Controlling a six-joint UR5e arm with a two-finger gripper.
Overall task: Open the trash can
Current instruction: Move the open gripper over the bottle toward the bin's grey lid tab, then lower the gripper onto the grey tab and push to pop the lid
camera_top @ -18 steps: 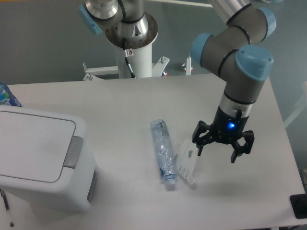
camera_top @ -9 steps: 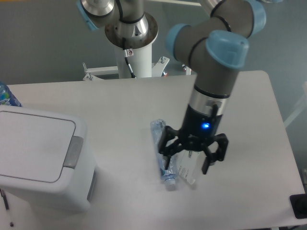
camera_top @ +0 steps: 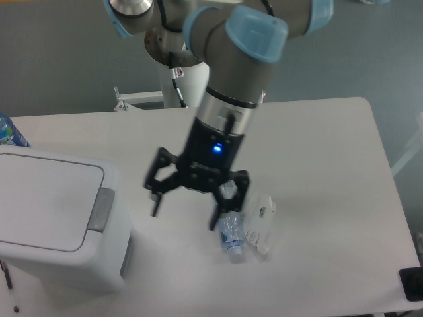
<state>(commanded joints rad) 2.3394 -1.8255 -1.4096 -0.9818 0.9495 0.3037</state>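
1. Movement first: compared with half a second ago, the gripper [camera_top: 184, 203] has travelled left across the table [camera_top: 330, 145], from above the bottle toward the trash can, and the arm now leans further into the middle of the view.
2. Its two fingers [camera_top: 156, 198] stand wide apart with nothing between them; a blue light glows on the gripper body above them.
3. The trash can [camera_top: 56, 221] sits to the left of the fingers, apart from them, at the table's left front corner. It has not shifted since the earlier frames.
4. Its flat white lid [camera_top: 43, 207] lies closed, so what is inside cannot be seen.
5. The grey push tab [camera_top: 102, 209] sits on the rim edge that faces the fingers, with a gap of bare table between it and the nearer finger.
6. A clear plastic bottle [camera_top: 230, 232] lies on the table just right of the fingers, its upper part hidden behind the gripper; its cap end points toward the front edge.
7. A clear plastic packet [camera_top: 260, 222] lies just beside the bottle, on the side away from the fingers, in the same place as before.
8. A blue-labelled bottle [camera_top: 8, 132] shows partly at the left edge, behind the trash can.
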